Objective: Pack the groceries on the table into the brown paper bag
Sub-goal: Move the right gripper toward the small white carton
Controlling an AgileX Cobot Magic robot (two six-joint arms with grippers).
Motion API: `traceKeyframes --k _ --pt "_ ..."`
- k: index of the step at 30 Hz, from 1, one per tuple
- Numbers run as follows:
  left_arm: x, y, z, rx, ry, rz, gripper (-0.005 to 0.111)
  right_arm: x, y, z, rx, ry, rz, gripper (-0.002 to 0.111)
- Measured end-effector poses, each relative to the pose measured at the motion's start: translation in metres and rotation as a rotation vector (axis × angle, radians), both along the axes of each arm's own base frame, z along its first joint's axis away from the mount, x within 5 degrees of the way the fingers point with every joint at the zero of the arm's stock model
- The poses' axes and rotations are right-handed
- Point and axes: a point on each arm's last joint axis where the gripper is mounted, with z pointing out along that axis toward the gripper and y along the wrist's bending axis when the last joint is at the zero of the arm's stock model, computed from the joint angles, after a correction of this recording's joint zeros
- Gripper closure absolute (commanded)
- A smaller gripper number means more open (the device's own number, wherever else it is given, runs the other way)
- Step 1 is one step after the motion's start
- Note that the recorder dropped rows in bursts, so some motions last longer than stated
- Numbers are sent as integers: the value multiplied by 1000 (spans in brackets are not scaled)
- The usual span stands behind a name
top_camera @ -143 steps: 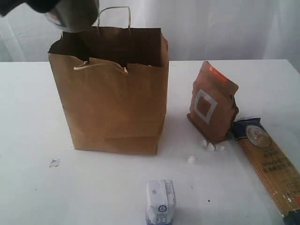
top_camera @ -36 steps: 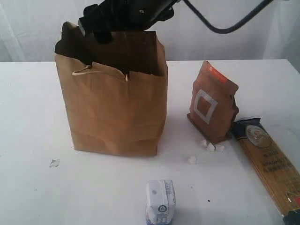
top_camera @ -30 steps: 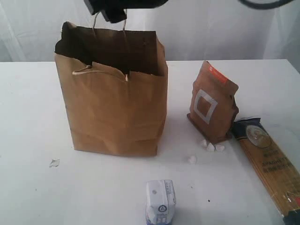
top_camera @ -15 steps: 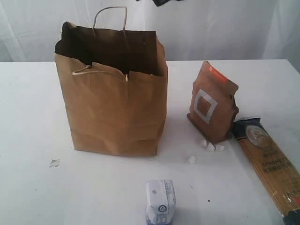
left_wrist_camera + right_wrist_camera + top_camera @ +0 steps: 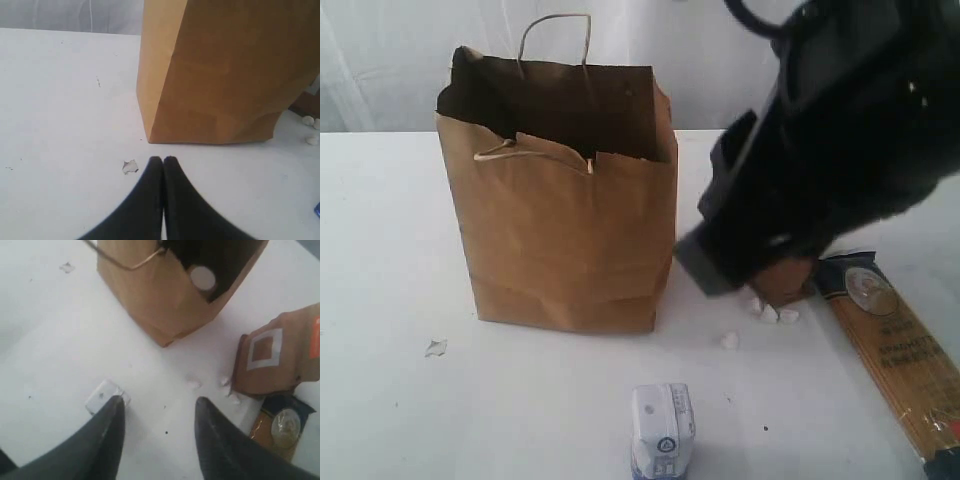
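Observation:
The brown paper bag (image 5: pixel 565 220) stands upright left of centre on the table (image 5: pixel 390 400). My right arm (image 5: pixel 830 150) hangs blurred in front of the brown pouch (image 5: pixel 277 357) and hides most of it in the exterior view. My right gripper (image 5: pixel 159 402) is open, high above the table, with nothing between its fingers; the small white carton (image 5: pixel 102 394) lies by one fingertip. A round white cap (image 5: pixel 203 277) shows inside the bag (image 5: pixel 165 305). The spaghetti pack (image 5: pixel 895 345) lies at the right. My left gripper (image 5: pixel 163 160) is shut and empty, well above the table in front of the bag (image 5: pixel 225 75). The jar and the can are hidden.
Small white crumbs (image 5: pixel 765 312) lie in front of the pouch. A white paper scrap (image 5: pixel 130 166) sits on the table. The carton (image 5: pixel 662 432) stands near the table's front edge. A white curtain backs the table.
My right arm lifted out of the bag mouth, left the top of the view, and has now swung down on the right in front of the pouch. The groceries on the table have not moved.

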Motion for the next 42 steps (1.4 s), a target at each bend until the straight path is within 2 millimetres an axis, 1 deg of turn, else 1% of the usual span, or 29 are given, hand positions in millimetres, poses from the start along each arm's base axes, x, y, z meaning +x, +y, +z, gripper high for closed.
traceKeyframes --k 8,14,20,21,22,23,26,27,32,42 --pt "0 0 0 0 0 0 107 -28 -11 -31 -9 126 65 66" --pt "0 0 0 0 0 0 107 -35 -20 -53 -36 164 71 66" --pt "0 0 0 0 0 0 107 -37 -19 -81 -40 182 84 67" --pt "0 0 0 0 0 0 107 -37 -18 -93 -40 190 92 69" --pt "0 0 0 0 0 0 107 -38 -17 -99 -34 192 98 77" --pt "0 0 0 0 0 0 107 -38 -15 -109 -21 191 108 82" --pt "0 0 0 0 0 0 107 -38 -13 -124 26 208 85 105" --pt "0 0 0 0 0 0 107 -39 -13 -128 46 218 64 108" --pt "0 0 0 0 0 0 107 -39 -11 -141 78 243 21 108" --pt "0 0 0 0 0 0 107 -30 -12 -140 22 117 63 108"
